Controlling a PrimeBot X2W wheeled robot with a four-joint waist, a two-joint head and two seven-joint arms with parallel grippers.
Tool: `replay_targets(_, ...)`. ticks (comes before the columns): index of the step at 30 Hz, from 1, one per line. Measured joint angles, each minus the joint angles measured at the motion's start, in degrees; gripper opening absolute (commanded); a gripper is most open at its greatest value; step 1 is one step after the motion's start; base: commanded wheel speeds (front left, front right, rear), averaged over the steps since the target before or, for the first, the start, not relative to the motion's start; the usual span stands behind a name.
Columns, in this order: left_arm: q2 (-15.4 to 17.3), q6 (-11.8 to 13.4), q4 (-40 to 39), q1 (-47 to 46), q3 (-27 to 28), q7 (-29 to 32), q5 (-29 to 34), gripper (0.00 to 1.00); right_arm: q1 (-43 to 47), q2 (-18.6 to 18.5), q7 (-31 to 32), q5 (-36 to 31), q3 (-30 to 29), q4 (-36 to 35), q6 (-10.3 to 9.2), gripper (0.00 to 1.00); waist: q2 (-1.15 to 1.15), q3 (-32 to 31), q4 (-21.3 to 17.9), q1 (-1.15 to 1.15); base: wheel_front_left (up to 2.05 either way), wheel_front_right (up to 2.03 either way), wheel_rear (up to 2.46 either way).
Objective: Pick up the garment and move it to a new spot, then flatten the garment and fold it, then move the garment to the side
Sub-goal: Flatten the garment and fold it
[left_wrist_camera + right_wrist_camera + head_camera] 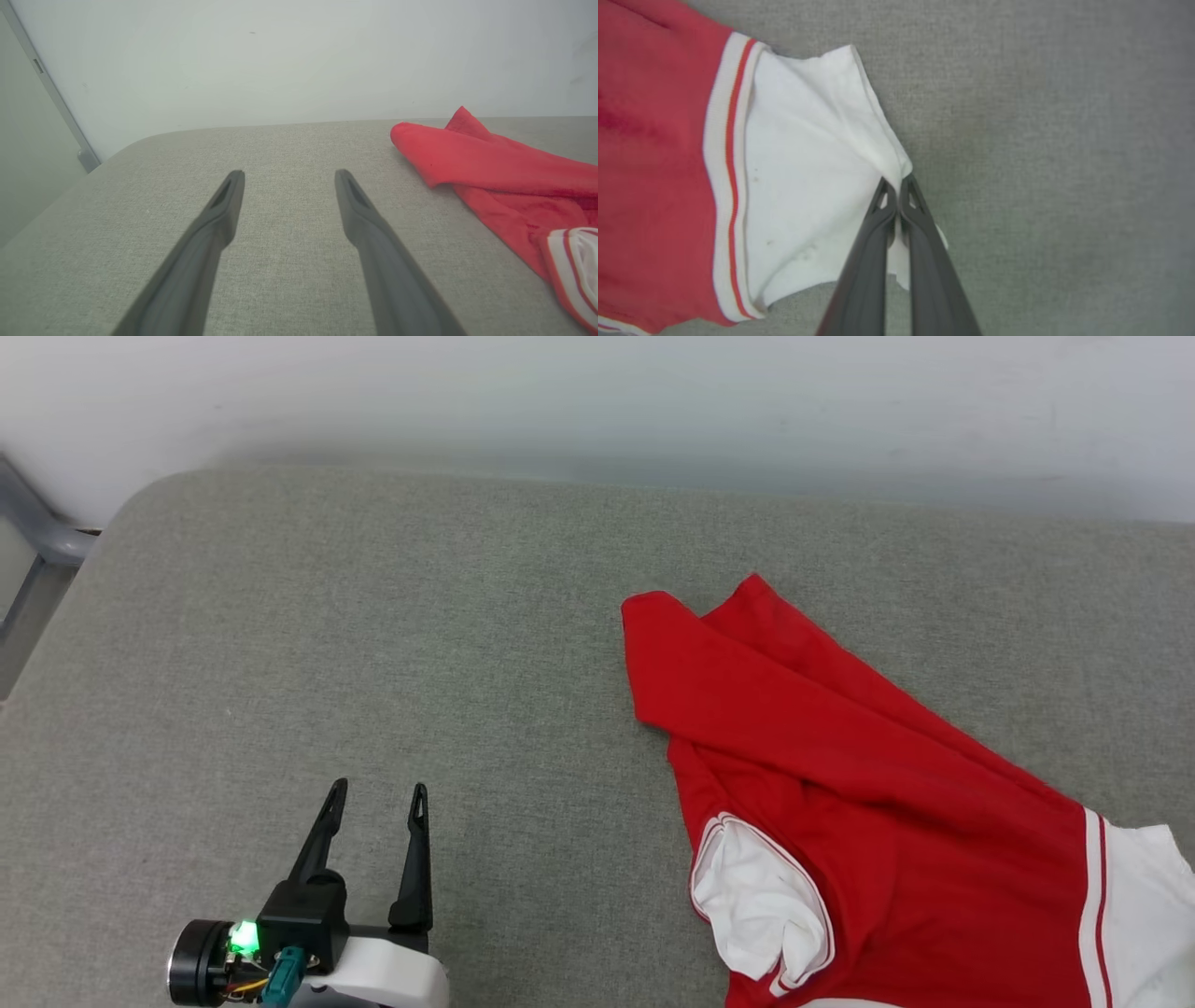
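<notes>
The garment point(868, 775) is a red jersey with white sleeves and striped trim, lying rumpled on the right half of the grey surface; its lettering is hidden. In the left wrist view the garment point(504, 177) lies off to the right. My left gripper point(373, 793) is open over bare fabric at the lower left, well apart from the jersey, with nothing between its fingers point(224, 205). In the right wrist view my right gripper point(896, 184) is shut on the edge of the white sleeve point(808, 154), well away from the red-and-white trim point(731, 158).
The grey padded surface point(373, 635) has a rounded far-left corner. A pale wall point(597, 401) runs behind it. A grey metal frame point(37, 527) stands at the far left, beyond the surface's edge.
</notes>
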Motion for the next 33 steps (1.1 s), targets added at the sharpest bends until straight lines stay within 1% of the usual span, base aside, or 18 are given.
replay_targets(3, 0.0, 0.0, 0.0, 0.0, 0.1, 0.0, 0.0, 1.0, -0.3, 1.4, -1.0, -0.7, 1.0, 5.4, 0.0, 0.0, 0.0, 0.3, 0.6, 0.0, 0.0, 0.0, 0.0)
replay_targets(5, 0.0, 0.0, 0.0, 0.0, 0.1, 0.0, 0.0, 1.0, -1.0, 1.6, -1.8, -1.0, 1.7, 7.4, 0.0, 0.0, 0.0, 0.4, 0.7, -0.01, 0.0, 0.0, 0.0)
replay_targets(7, 0.0, 0.0, 0.0, 0.0, 0.1, 0.0, 0.0, 1.0, -1.9, 2.1, -4.1, -1.0, 1.9, 8.8, 0.0, 0.0, 0.0, 0.3, 0.7, -0.01, 0.0, 0.0, 0.0)
replay_targets(8, 0.0, 0.1, 0.0, 0.0, 0.2, 0.0, 0.0, 1.0, -2.4, 2.3, -5.6, -1.2, 2.1, 9.2, 0.0, 0.65, 0.0, 0.3, 0.7, -0.01, 0.0, 0.0, 0.0)
replay_targets(9, 0.0, 0.1, 0.0, 0.0, 0.2, 0.0, 0.0, 1.0, -2.8, 2.3, -7.3, -1.8, 2.5, 9.2, 0.0, 1.0, 0.0, 0.2, 0.6, -0.01, 0.0, 0.0, 0.0)
replay_targets(12, 0.1, 0.1, 0.1, 0.0, 0.3, 0.0, 0.0, 1.0, -4.4, 2.3, -13.5, -3.4, 2.6, 8.2, 0.0, 1.0, 0.0, -0.3, 0.3, 0.0, 0.0, 0.0, 0.0)
replay_targets(16, 0.4, 0.0, -0.2, 0.0, 0.2, 0.0, 0.2, 1.0, -5.5, 2.0, -22.0, -6.5, 1.0, 3.6, -0.01, 1.0, 0.0, -1.3, -0.2, 0.0, 0.0, 0.0, 0.0)
replay_targets(18, 0.5, -0.2, -0.7, 0.0, 0.1, 0.0, 0.3, 1.0, -5.5, 2.8, -25.1, -8.3, 0.1, 0.4, -0.01, 1.0, 0.0, -1.8, -0.5, 0.0, 0.0, 0.0, 0.0)
replay_targets(20, 0.6, -0.5, -1.3, 0.0, -0.2, 0.0, 0.4, 1.0, -5.2, 4.2, -27.5, -10.3, -0.8, -3.5, -0.01, 1.0, 0.0, -2.3, -0.8, -0.01, 0.0, 0.0, 0.0)
replay_targets(24, 1.0, -1.6, -2.8, -0.1, -2.0, 0.0, 0.9, 1.0, -3.0, 9.2, -29.7, -13.4, -2.1, -11.6, 0.0, 1.0, 0.0, -3.1, -1.3, 0.0, 0.0, 0.0, 0.0)
replay_targets(29, 1.9, -4.3, -4.9, -2.2, -5.5, 0.0, 1.2, 1.0, 1.4, 14.4, -29.6, -17.2, -2.9, -19.8, 0.0, 1.0, 0.0, -3.7, -1.3, -0.01, 0.0, 0.0, 0.0)
replay_targets(33, 3.8, -6.5, -5.7, -4.5, -9.7, 0.0, 1.0, 1.0, 4.6, 18.0, -30.4, -19.4, -3.5, -24.4, 0.0, 1.0, 0.0, -3.9, -1.4, -0.01, 0.0, 0.0, 0.0)
